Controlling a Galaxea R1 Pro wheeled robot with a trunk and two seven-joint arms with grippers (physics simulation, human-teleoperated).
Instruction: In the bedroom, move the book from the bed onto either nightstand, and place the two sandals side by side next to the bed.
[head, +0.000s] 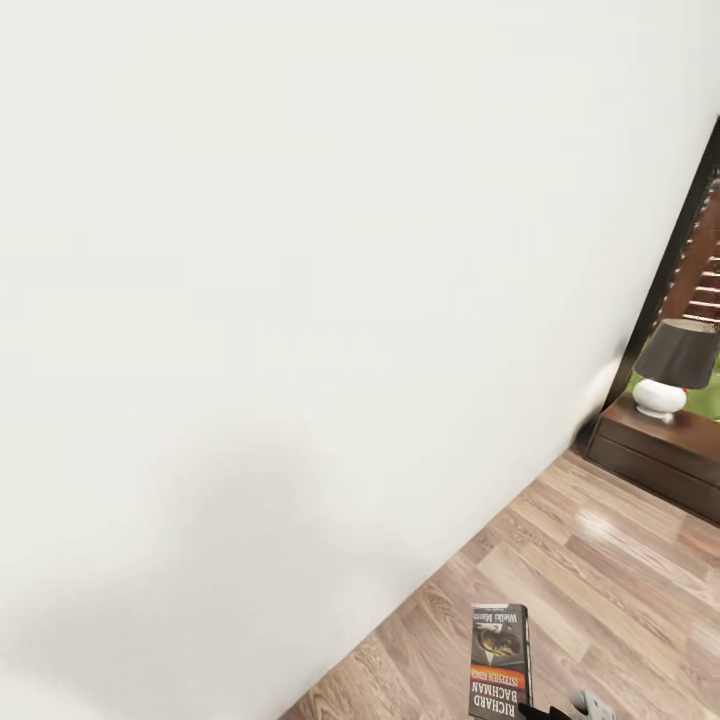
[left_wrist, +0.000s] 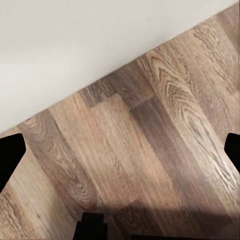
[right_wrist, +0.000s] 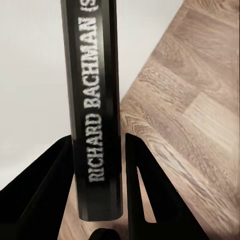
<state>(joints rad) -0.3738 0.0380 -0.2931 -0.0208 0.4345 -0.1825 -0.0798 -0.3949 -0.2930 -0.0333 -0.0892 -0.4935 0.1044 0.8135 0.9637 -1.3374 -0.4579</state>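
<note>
book (right_wrist: 95, 115) stands clamped upright between the right gripper (right_wrist: 97, 200) fingers above wood floor (head: 600, 570); left gripper (left_wrist: 120, 155) spread open.

The book (head: 499, 662) runs off the head view's bottom edge; the nightstand (head: 668, 452) and lamp (head: 676, 366) are cropped at its right edge.

The head camera faces a white wall (head: 260, 300) at a tilt, with floor (head: 600, 560) at lower right and a far nightstand (head: 665, 445). The left wrist camera looks down on floor (left_wrist: 150, 160) and wall base. The right wrist camera sits close along the book (right_wrist: 95, 115), which the head view shares (head: 499, 660).
</note>
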